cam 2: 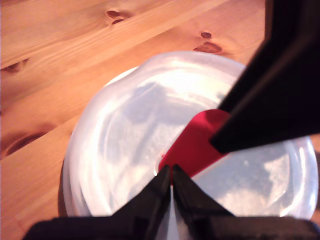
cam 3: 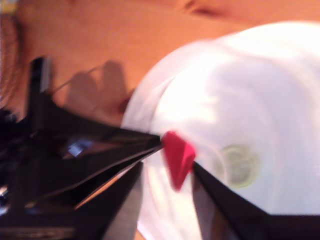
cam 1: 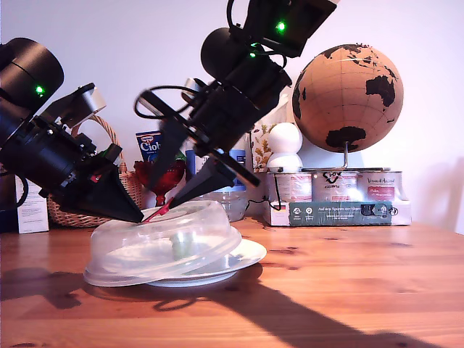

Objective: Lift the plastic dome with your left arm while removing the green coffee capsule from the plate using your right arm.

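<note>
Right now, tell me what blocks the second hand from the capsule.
The dome: it covers the capsule on the plate. My second hand is open at the red tab, which my first hand pinches.

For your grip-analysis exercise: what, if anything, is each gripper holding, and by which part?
My first gripper is shut on the plastic dome, pinching its red tab handle. My second gripper straddles that tab, open, holding nothing.
</note>
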You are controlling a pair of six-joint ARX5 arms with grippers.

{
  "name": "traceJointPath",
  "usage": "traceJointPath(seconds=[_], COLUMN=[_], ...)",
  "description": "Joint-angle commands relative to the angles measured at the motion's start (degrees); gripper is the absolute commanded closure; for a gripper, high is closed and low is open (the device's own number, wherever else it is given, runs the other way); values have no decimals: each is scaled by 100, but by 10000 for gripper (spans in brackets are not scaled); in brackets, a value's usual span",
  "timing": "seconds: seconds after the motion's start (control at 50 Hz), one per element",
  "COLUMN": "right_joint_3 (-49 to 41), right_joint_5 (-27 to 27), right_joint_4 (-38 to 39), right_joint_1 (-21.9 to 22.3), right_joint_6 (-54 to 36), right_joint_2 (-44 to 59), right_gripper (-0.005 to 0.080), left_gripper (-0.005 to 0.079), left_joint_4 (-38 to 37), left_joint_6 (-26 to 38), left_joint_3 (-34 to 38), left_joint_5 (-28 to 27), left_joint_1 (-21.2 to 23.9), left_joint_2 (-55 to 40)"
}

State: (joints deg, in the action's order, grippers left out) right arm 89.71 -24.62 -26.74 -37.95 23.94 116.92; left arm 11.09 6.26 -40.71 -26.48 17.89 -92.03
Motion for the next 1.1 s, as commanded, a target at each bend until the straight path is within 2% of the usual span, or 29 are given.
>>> traceJointPath(seconds=[0.0, 0.52, 0.66, 0.7, 1.08], right_joint_3=[31, 31, 31, 31, 39], right_joint_5=[42, 103, 127, 120, 57], right_joint_4=[39, 81, 181, 236, 240], right_joint_1=[-31, -103, -103, -103, -98], right_joint_6=[-37, -35, -37, -37, -37], right_joint_2=[155, 433, 452, 452, 452], right_gripper=[511, 552, 736, 767, 765], left_gripper=[766, 766, 766, 766, 766], left_joint_4=[-33, -33, -35, -33, -24], left_joint_6=[26, 26, 26, 26, 22], left_joint_3=[83, 83, 83, 83, 81], left_joint_5=[0, 0, -2, -2, -52], left_joint_1=[28, 28, 28, 28, 26], left_joint_2=[-140, -140, -140, -140, -79])
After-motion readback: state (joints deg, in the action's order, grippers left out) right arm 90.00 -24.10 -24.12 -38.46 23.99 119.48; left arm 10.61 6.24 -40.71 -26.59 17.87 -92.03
